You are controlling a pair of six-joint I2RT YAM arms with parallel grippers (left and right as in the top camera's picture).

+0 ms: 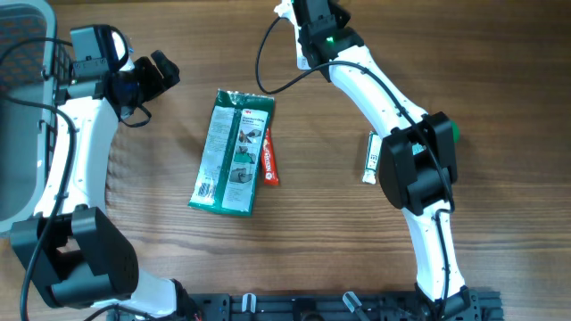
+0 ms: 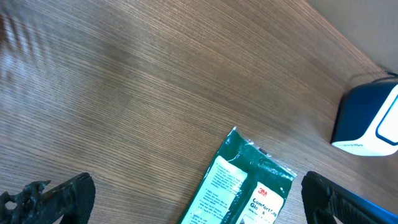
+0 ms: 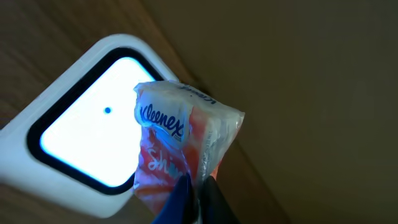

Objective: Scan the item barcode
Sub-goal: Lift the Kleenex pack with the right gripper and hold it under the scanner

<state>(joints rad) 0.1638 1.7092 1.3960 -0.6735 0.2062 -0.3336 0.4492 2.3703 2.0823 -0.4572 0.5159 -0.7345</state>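
My right gripper point(image 3: 198, 193) is shut on the lower edge of a Kleenex tissue packet point(image 3: 180, 140), white with orange. It holds the packet up in front of the lit window of a white scanner point(image 3: 74, 143). In the overhead view that gripper point(image 1: 312, 16) is at the table's far edge and the packet is hidden there. My left gripper point(image 1: 165, 69) is open over the far left of the table, with nothing between its fingers point(image 2: 65, 199). In the left wrist view the scanner point(image 2: 367, 121) appears as a blue and white box at the right.
A green 3M glove package point(image 1: 234, 152) lies flat mid-table, with a narrow red packet point(image 1: 269, 160) beside its right edge. The package's top end point(image 2: 245, 183) lies to the right of the left gripper. A small white item point(image 1: 370, 159) lies by the right arm. A grey mesh basket point(image 1: 18, 107) stands far left.
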